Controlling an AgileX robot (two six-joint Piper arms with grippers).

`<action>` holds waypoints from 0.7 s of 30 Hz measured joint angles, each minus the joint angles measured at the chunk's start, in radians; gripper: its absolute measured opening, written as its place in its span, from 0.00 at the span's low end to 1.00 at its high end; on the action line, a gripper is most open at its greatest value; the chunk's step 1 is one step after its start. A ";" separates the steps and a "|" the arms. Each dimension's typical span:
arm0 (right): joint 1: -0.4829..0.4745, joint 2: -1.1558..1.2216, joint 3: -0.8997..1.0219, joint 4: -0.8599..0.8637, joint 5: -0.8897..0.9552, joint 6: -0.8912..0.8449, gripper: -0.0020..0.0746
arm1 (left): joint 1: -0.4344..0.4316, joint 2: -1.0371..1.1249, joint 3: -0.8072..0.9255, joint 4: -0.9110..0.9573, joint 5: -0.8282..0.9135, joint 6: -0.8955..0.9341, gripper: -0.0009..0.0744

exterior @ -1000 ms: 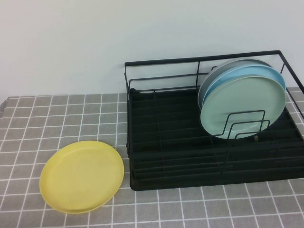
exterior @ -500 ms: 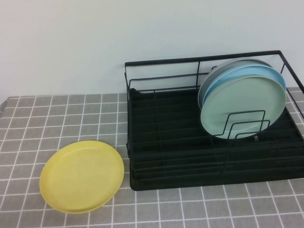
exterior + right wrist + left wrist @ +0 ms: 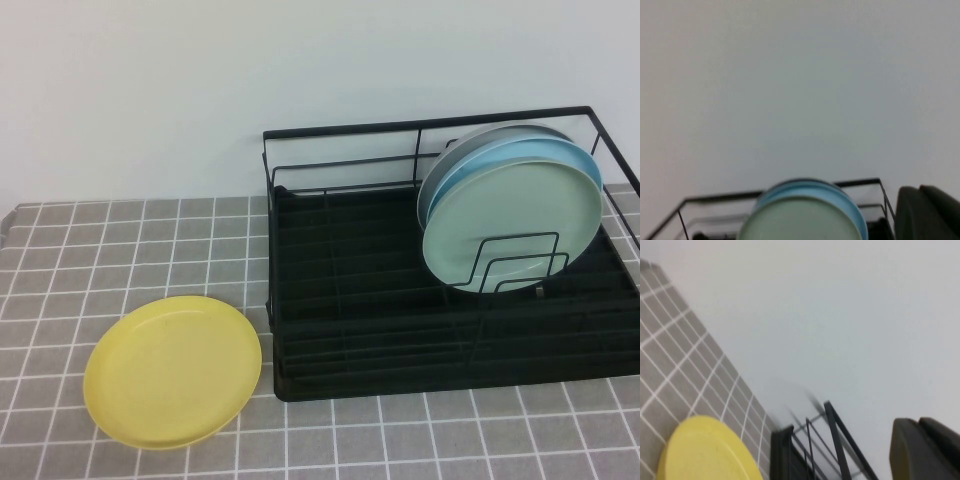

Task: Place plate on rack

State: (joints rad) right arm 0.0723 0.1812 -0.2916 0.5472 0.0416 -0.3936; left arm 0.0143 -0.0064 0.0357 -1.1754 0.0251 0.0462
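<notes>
The yellow plate [image 3: 172, 372] lies flat on the grey tiled table, just left of the black wire rack [image 3: 340, 300]. Neither arm shows in the high view. The left wrist view looks from above and behind at the yellow plate [image 3: 705, 450] and a corner of the rack [image 3: 832, 435]. Only a dark edge of my left gripper [image 3: 925, 450] shows there, away from the plate. The right wrist view shows the rack's back rail [image 3: 860, 182] and a dark edge of my right gripper [image 3: 927, 212], clear of everything.
A pale green plate [image 3: 510, 225] stands upright in the rack's right dividers, with light blue plates [image 3: 520, 150] behind it; they also show in the right wrist view [image 3: 800, 220]. The rack's left slots hold nothing. A white wall stands behind the table.
</notes>
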 joint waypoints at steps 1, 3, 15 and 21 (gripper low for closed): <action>0.000 0.040 -0.019 0.000 0.029 -0.042 0.02 | 0.000 0.000 0.000 0.000 -0.011 0.000 0.01; 0.000 0.111 -0.037 0.016 0.038 -0.054 0.02 | 0.000 0.000 0.000 0.000 -0.010 0.000 0.01; 0.021 0.449 -0.087 0.204 0.251 -0.140 0.03 | -0.002 0.000 -0.029 0.000 0.134 0.138 0.01; 0.025 0.593 -0.202 0.204 0.406 -0.236 0.03 | -0.002 0.002 -0.137 0.004 0.197 0.365 0.01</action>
State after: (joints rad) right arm 0.0973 0.7739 -0.4940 0.7508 0.4475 -0.6296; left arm 0.0124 -0.0046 -0.1015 -1.1713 0.2225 0.4109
